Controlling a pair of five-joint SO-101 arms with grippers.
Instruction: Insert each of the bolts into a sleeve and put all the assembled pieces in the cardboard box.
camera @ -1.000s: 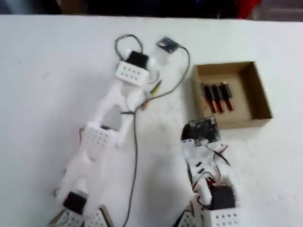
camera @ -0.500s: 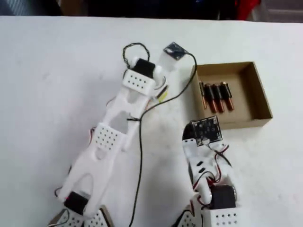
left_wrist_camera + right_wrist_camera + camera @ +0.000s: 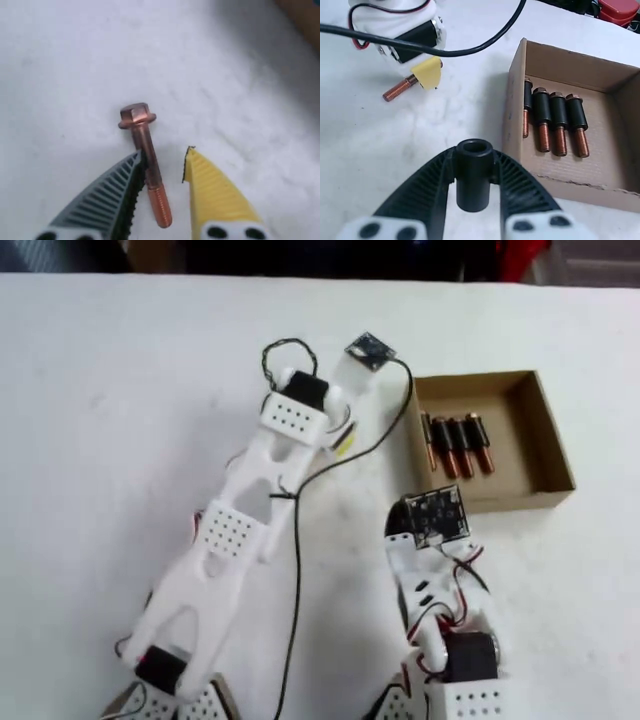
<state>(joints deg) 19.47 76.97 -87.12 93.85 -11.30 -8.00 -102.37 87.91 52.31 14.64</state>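
Cardboard box (image 3: 545,445) sits beside the right arm with four assembled pieces (image 3: 555,122) inside. The black sleeve (image 3: 474,187), rigid and light, is clamped in the right gripper (image 3: 474,160). The copper bolt (image 3: 145,165), stiff and probably prone to rolling, lies on the table (image 3: 120,390) between the left gripper's (image 3: 163,151) parted fingers, the grey one touching its shank. Mid-shank looks the best hold.

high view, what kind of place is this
Probably a robotics lab bench: a left arm and right arm side by side on a plain white table, plus a cardboard box of sleeved bolts.
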